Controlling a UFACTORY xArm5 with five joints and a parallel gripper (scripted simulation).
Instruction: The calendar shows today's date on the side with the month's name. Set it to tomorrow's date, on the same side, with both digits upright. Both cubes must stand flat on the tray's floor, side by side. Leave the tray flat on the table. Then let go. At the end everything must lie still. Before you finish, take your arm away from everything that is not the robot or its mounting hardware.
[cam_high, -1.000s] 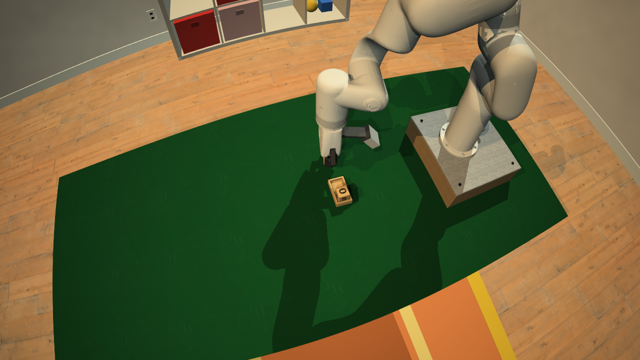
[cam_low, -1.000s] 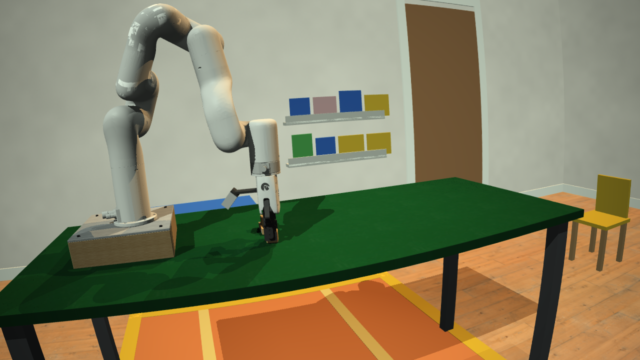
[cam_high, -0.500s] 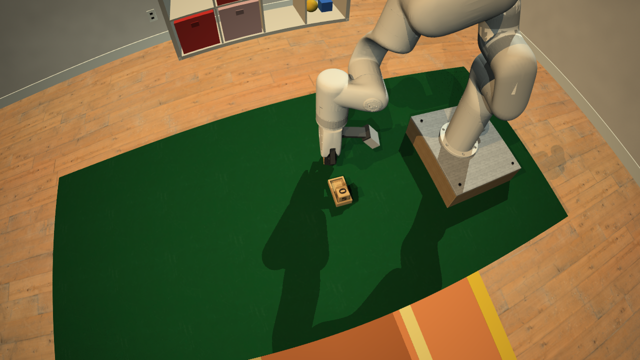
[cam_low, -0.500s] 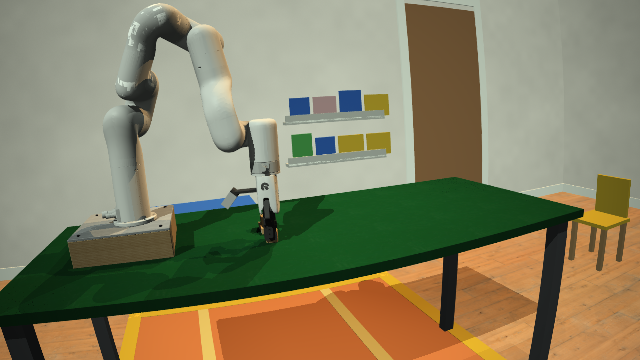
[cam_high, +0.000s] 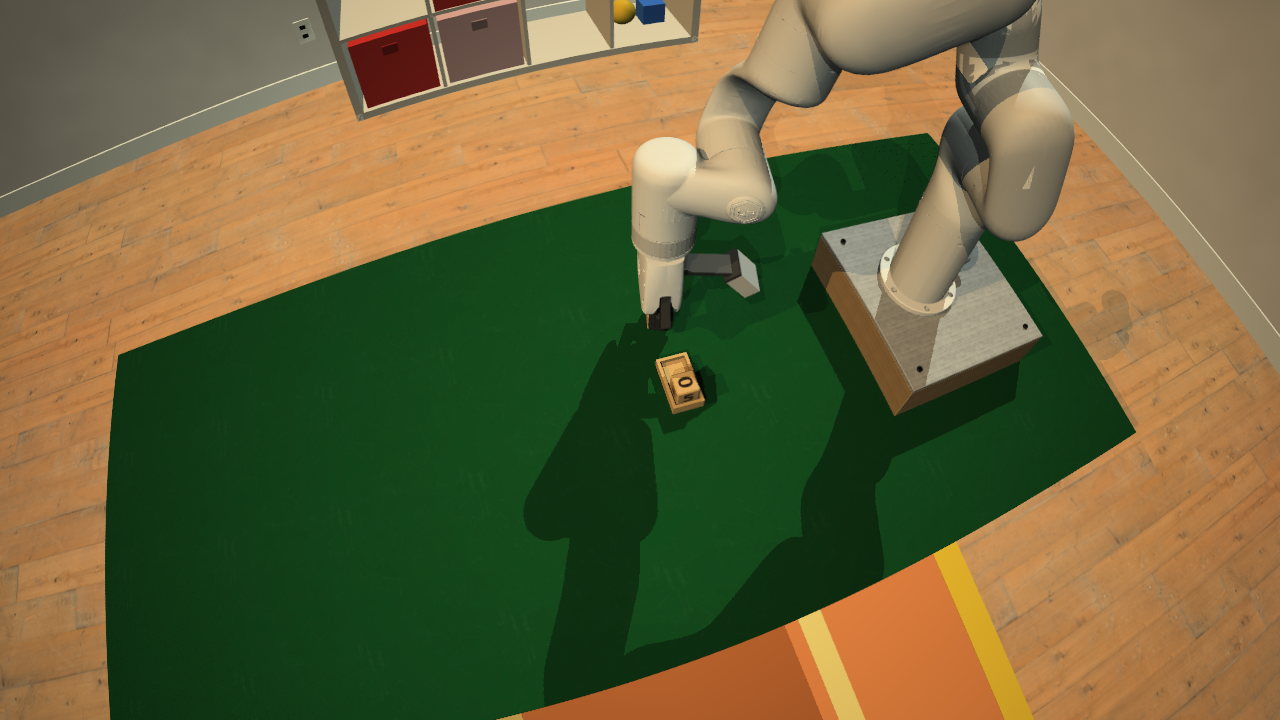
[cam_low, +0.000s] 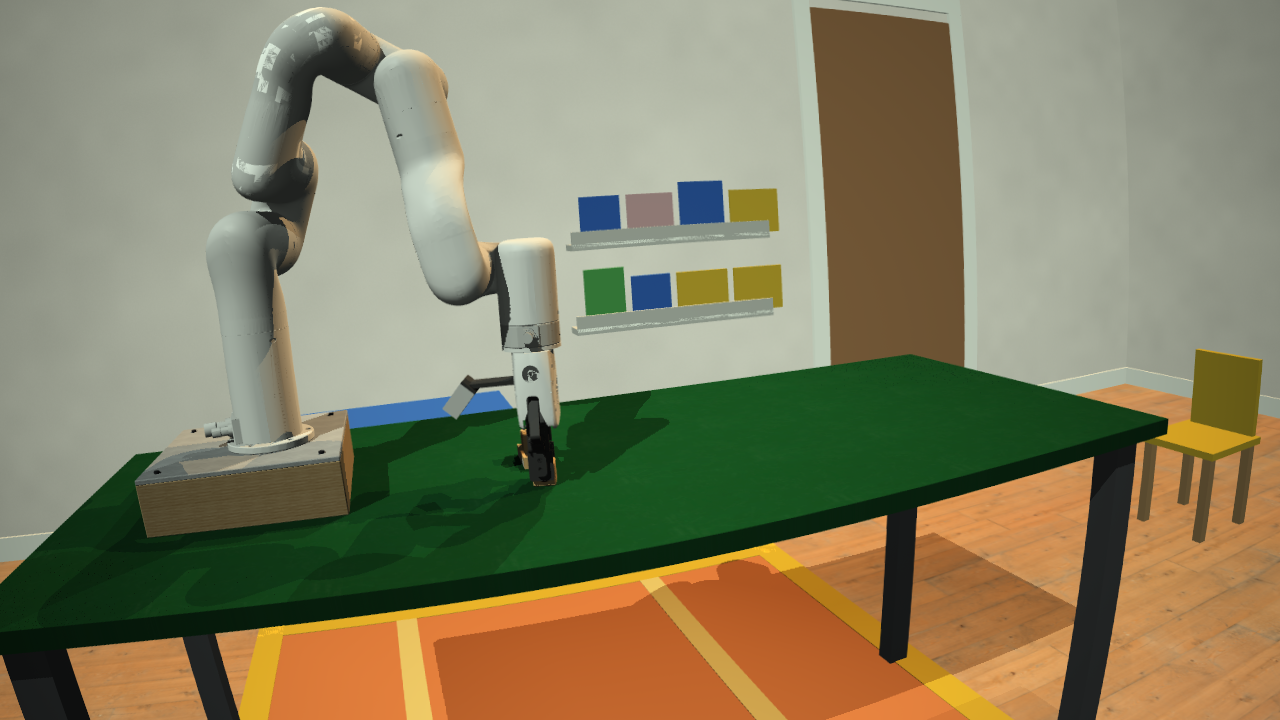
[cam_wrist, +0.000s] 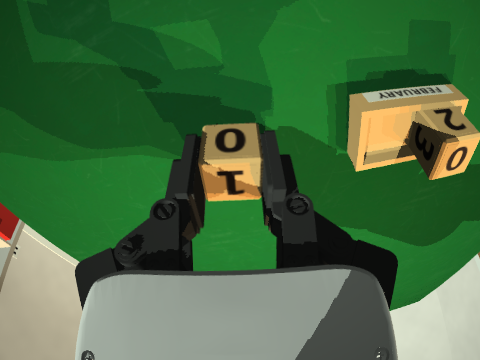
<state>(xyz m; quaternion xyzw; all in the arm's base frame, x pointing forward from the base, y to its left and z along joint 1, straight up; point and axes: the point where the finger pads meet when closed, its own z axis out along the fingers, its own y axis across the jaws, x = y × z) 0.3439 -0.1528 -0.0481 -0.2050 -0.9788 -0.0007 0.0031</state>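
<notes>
In the wrist view my gripper (cam_wrist: 231, 152) is shut on a wooden digit cube (cam_wrist: 231, 162) that shows a 1 on its top face and a 0 on the face toward the camera. The cube is low, at the green table top. The wooden tray (cam_wrist: 390, 127), labelled FEBRUARY, stands to the right, apart from the gripper. The second cube (cam_wrist: 446, 143) sits tilted at the tray's right end, showing 2, 3 and 0. In the top view the gripper (cam_high: 659, 315) is just behind the tray (cam_high: 676, 372). In the exterior view the gripper (cam_low: 538, 458) hides the cube.
The arm's base block (cam_high: 921, 313) stands on the table to the right of the tray. A grey wrist camera mount (cam_high: 735, 271) sticks out beside the gripper. A yellow chair (cam_low: 1212, 428) stands off the table's far end.
</notes>
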